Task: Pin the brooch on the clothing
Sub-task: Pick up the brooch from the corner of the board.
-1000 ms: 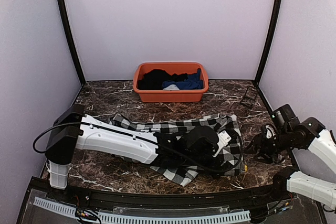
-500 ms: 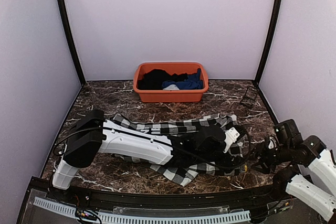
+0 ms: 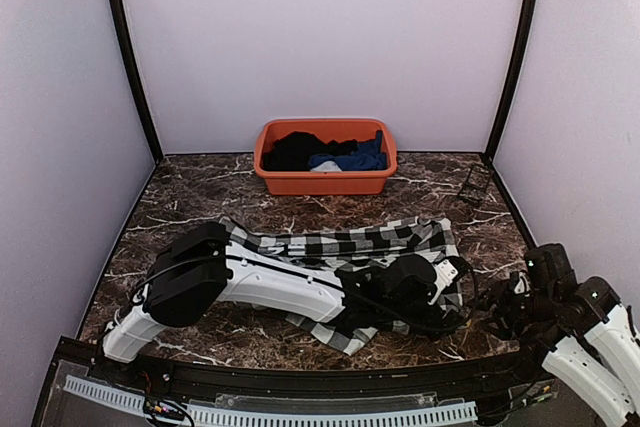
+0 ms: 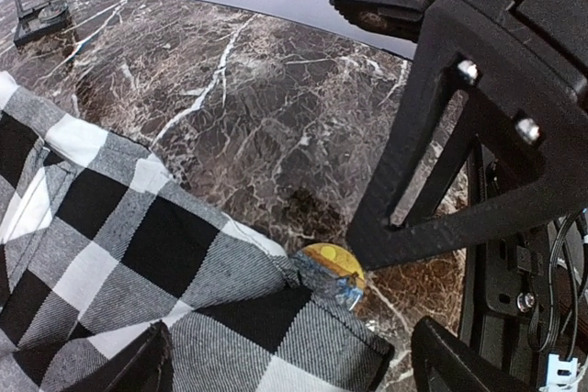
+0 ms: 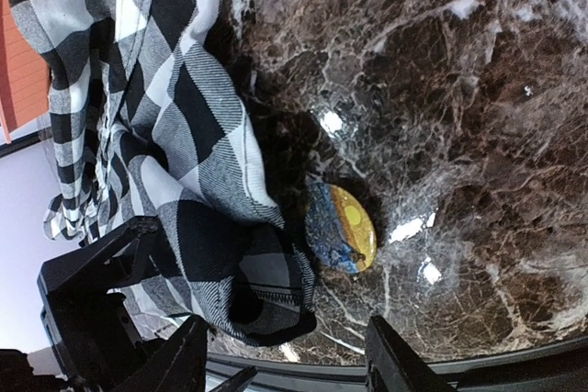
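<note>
Nearest, at about 4 o'clock on the marble surface [image 3: 200, 197], the right gripper [image 5: 287, 364] hovers low with its fingers spread apart and nothing between them. The brooch [image 5: 342, 227] lies flat just beyond its tips. It is a small oval, yellow and blue with a glossy face, and it touches the hem of the shirt [image 3: 340, 243], one edge seemingly tucked under the fold. The left gripper [image 4: 285, 369], reaching in from 8 o'clock, is also spread wide, with the shirt's corner lying between its fingers but not pinched.

The brooch looks light, hard and slick, and it lies flush on the stone, so a grip across its narrow edges seems best. Its pin is out of sight, presumably underneath. The shirt is soft and limp and likely to slide and bunch, so its corner wants clamping at the hem beside the brooch.

Further off, the shirt stretches toward 9 o'clock. At 12 o'clock an orange tub [image 3: 325, 185] holds black and blue garments.
</note>
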